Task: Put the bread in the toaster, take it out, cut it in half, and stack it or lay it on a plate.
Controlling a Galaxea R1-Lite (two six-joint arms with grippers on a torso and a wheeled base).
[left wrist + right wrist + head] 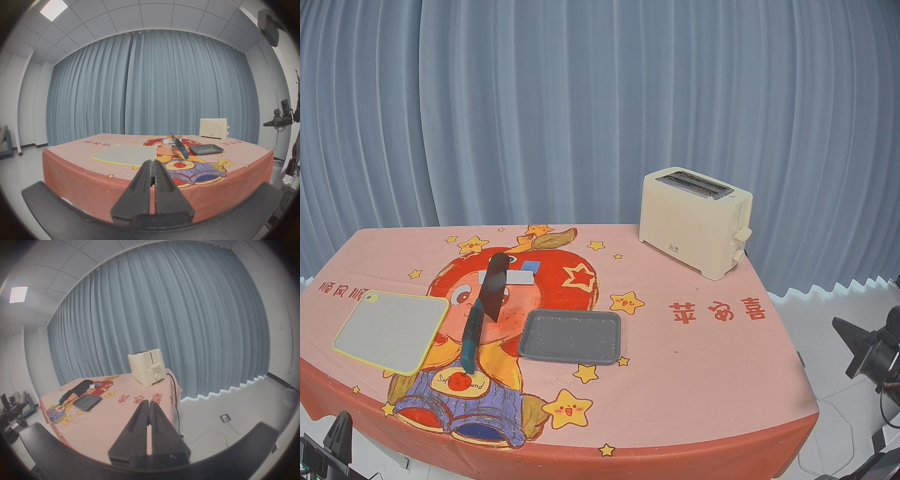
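Toaster (pixel 695 222) far right on table (pixel 700 375) | grey tray (pixel 572 337) just right of knife (pixel 490 300)

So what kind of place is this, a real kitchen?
Probably a test room or studio, not a home kitchen: one table with a cartoon cloth holds the toaster and cutting board, backed by a wall-wide blue curtain under office ceiling tiles.

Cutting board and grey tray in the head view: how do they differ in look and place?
The cutting board is pale with a yellow edge and flat; the tray is dark grey with a raised rim. The cutting board lies left of the knife, the tray right of it. Both are rectangles with rounded corners, lying on the table.
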